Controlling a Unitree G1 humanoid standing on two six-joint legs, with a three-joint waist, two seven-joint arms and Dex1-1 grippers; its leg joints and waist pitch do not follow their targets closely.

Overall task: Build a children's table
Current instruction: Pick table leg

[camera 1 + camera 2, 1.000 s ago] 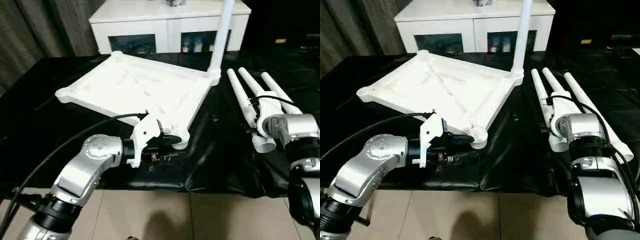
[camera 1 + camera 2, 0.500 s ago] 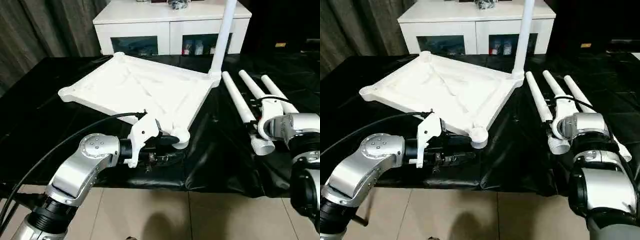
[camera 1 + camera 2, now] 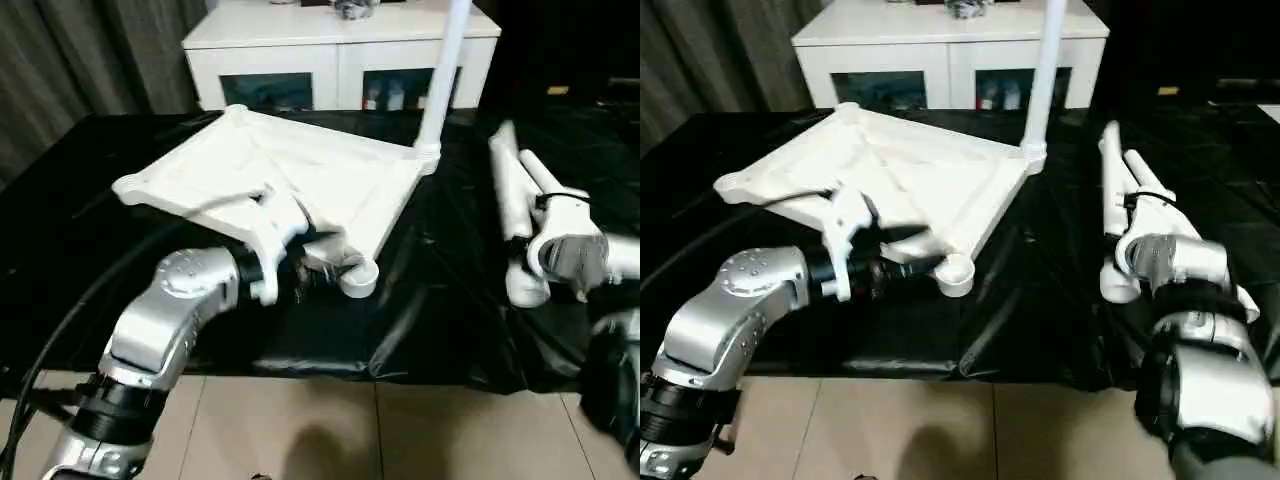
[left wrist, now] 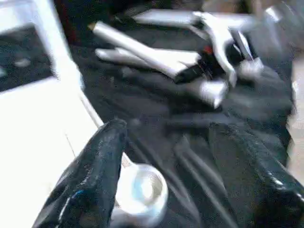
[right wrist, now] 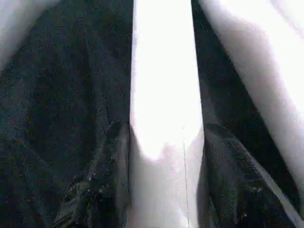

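Now the right gripper clamps a loose leg beside the tabletop on the black table; carrying it upright to the near socket, by the parted, empty left gripper, seems wise.

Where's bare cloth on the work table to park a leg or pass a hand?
Freest patch: the black cover between the tabletop and the loose legs, running to the near edge. More bare cover lies left of the tabletop. Crowded: the near corner socket, where the left gripper stands open, and the legs, where the right gripper clamps one.
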